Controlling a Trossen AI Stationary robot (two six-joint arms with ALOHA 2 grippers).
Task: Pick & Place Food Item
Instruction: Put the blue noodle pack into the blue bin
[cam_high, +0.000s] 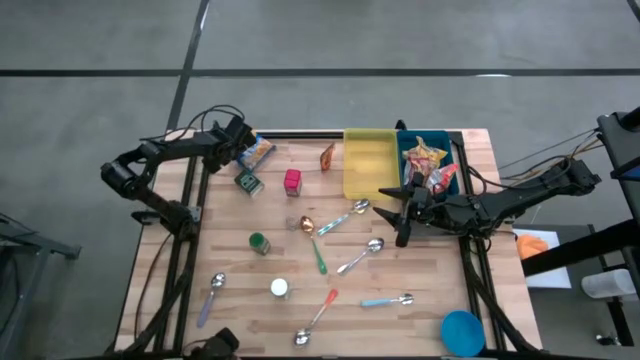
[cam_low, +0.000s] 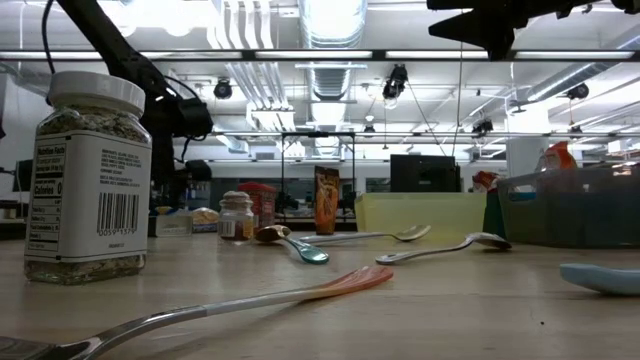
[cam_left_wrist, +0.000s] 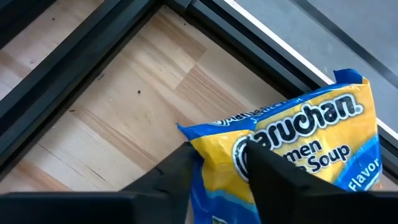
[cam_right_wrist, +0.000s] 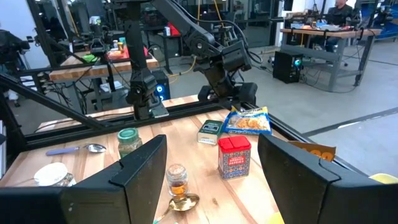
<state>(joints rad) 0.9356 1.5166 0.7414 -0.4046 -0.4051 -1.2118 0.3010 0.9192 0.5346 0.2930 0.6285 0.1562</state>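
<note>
Left wrist view: the ramen packet (cam_left_wrist: 292, 149) lies on the surface's corner, between the left hand (cam_left_wrist: 217, 168) fingers, which are narrowing on its edge. Best to pinch firmly before lifting, as the film may slip. The right hand (cam_high: 400, 212) waits, half-open and empty.

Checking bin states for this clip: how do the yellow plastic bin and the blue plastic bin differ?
The yellow plastic bin looks empty; the blue plastic bin holds colourful snack packets. The yellow one sits nearer the table's middle, the blue nearer its right edge. Both are rectangular, side by side along the far edge.
</note>
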